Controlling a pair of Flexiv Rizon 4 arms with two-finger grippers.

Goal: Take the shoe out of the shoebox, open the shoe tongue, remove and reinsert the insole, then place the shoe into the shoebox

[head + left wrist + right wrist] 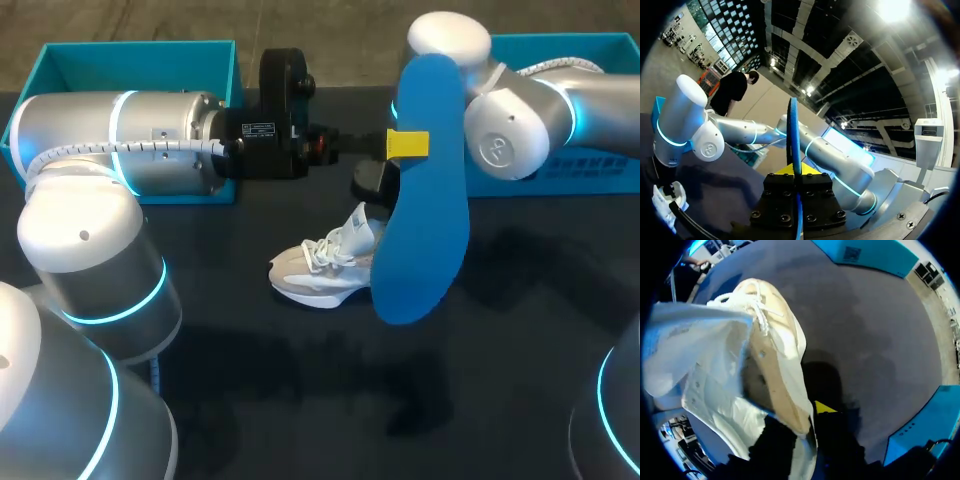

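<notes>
Above the middle of the table, the left gripper (407,144) (796,169) is pinched tight on the blue insole (425,230) (793,130), with its yellow tips clamping both flat faces. The insole stands roughly upright in the air, clear of the table (300,400). One end is high by the right arm's joint and the other hangs low, in front of the shoe's heel end as the head view sees it. The left wrist view shows it edge-on, running straight out from between the fingers. The left arm comes in from the left and lies about level along the far side of the table, wrist pointing toward the right, elbow bent back near the camera. Just below and beside the left gripper, the right gripper (372,182) (807,415) points down at the shoe (318,270) (765,355). Its fingers are closed on the collar edge at the heel; the right wrist view shows the shoe's wall passing between them, with one yellow tip visible. The right arm enters from the far right, its big joint high beside the insole's top, then drops to the shoe. The shoe is white and beige and sits on the dark table near the centre, toe toward the left, laces (325,250) (757,310) loose on top. It lies outside both boxes. The left teal box (140,60) is at the far left behind the left arm, and the right teal box (570,60) is at the far right behind the right arm. Both are well apart from the shoe.
</notes>
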